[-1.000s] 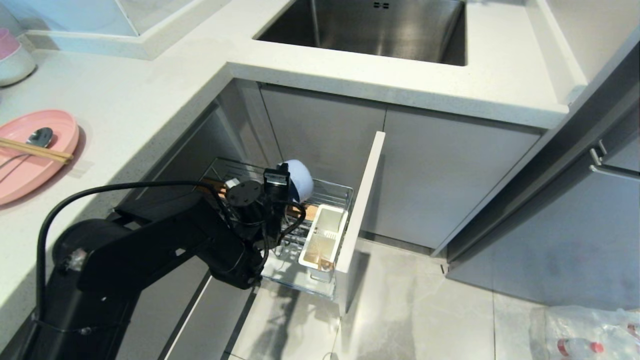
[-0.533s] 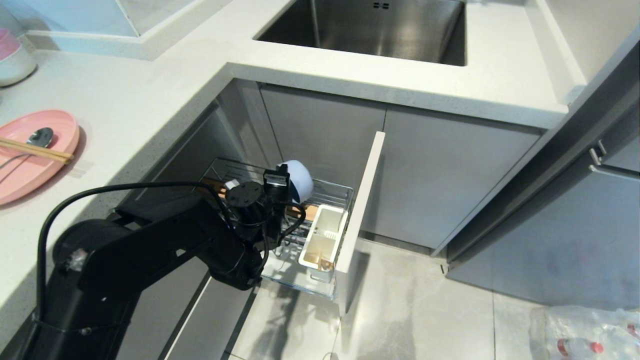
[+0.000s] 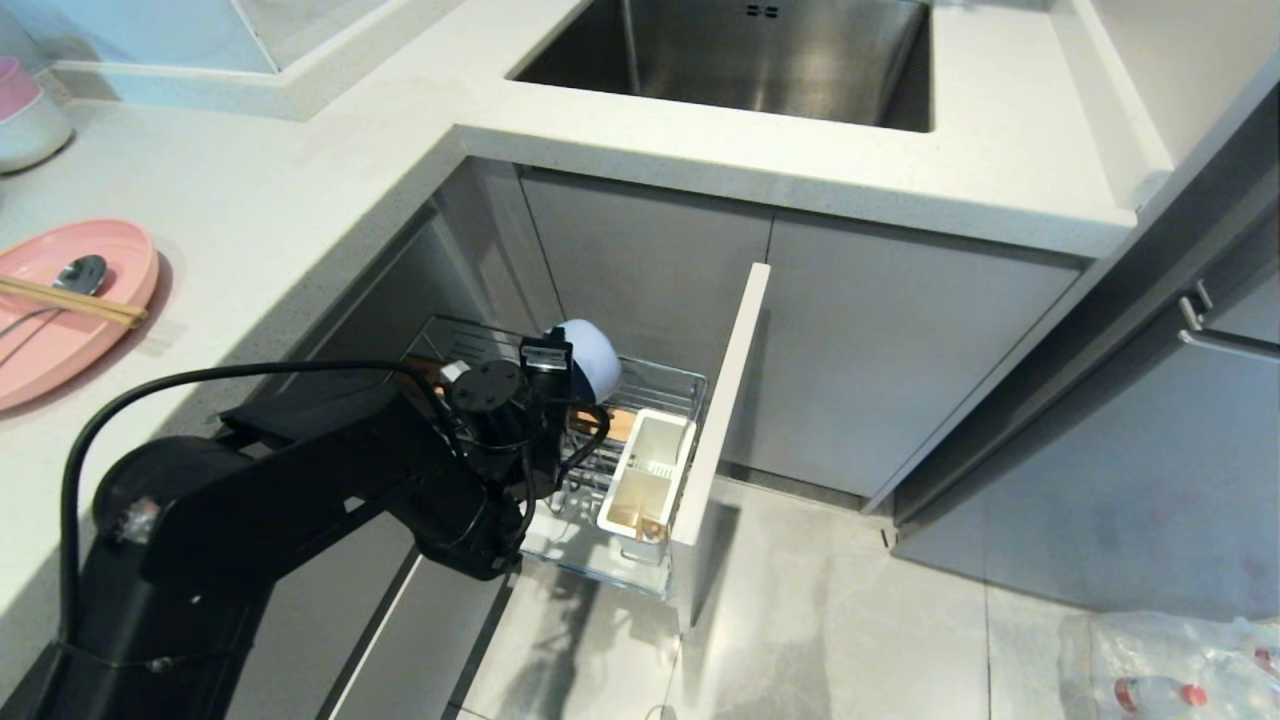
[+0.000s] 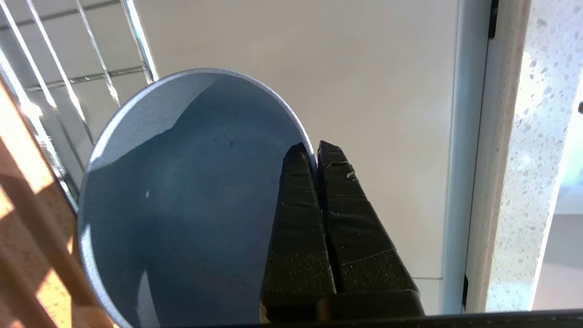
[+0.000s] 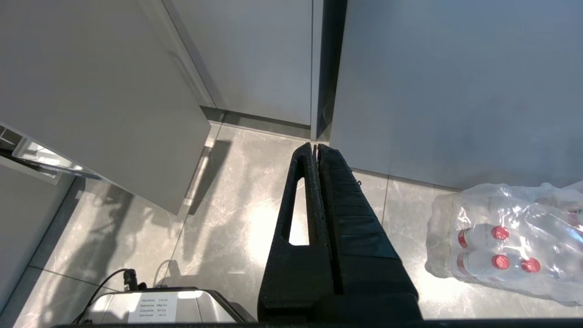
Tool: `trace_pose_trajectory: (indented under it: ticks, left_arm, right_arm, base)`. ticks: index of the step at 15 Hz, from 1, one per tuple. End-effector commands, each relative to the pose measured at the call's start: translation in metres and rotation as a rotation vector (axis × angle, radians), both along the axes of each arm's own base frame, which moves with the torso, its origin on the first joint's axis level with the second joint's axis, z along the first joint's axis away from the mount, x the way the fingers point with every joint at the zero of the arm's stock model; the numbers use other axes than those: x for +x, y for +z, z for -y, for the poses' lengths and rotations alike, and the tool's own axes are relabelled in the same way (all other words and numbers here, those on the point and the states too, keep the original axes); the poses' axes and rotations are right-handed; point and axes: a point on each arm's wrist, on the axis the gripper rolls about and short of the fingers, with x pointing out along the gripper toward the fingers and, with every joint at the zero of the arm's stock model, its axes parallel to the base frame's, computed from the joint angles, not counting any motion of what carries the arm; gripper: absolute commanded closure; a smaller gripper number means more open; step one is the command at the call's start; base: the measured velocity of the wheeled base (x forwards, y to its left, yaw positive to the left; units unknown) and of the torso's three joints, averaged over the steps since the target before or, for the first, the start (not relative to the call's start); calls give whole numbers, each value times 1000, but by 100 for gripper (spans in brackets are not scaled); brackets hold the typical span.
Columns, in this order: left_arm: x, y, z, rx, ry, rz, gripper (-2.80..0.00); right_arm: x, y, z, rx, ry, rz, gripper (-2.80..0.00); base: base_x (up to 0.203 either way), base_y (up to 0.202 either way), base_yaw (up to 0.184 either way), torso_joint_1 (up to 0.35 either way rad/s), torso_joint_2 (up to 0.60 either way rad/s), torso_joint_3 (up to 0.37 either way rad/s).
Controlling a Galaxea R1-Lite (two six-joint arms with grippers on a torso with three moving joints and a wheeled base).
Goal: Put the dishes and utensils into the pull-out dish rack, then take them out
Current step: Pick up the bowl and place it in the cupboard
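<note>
Bowl: pale blue bowl (image 3: 593,358) tipped on its side above the back of the pull-out dish rack (image 3: 640,392), rim pinched by left gripper (image 4: 313,152).
L fingers: black fingers (image 4: 339,191) pressed tight together on bowl rim, one inside, one outside.
Rack: chrome wire basket pulled out from under left worktop; wooden strip (image 3: 618,423) and white caddy (image 3: 648,470) near front panel.
Plate: pink plate (image 3: 60,310) on worktop (image 3: 260,200) at far left, w/ spoon (image 3: 78,274) and chopsticks (image 3: 70,301) lying on it.
R gripper: right gripper (image 5: 315,148) hangs over floor, fingers closed, holding nothing; pack of bottles (image 5: 510,246) near.
</note>
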Motion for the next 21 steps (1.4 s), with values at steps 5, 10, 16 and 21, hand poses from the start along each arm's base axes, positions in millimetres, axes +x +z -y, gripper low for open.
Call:
trace_pose_trajectory:
  ticks: [5,10,16,21]
  left_arm:
    - [-1,-1,-2,2,5,-31,0]
    - [-1,3,-2,4,5,-23,0]
    - [-2,14,-2,30,12,4,0]
    - [-8,31,-3,28,15,40,0]
  right_arm:
    - [0,0,0,0,0,-1,0]
    - [0,0,0,0,0,-1,0]
    - [0,0,0,0,0,-1,0]
    - [0,0,0,2,0,-1,0]
  base:
    - [0,0,0,0,0,0]
    - [0,0,0,0,0,0]
    - [0,0,0,0,0,0]
    - [0,0,0,0,0,0]
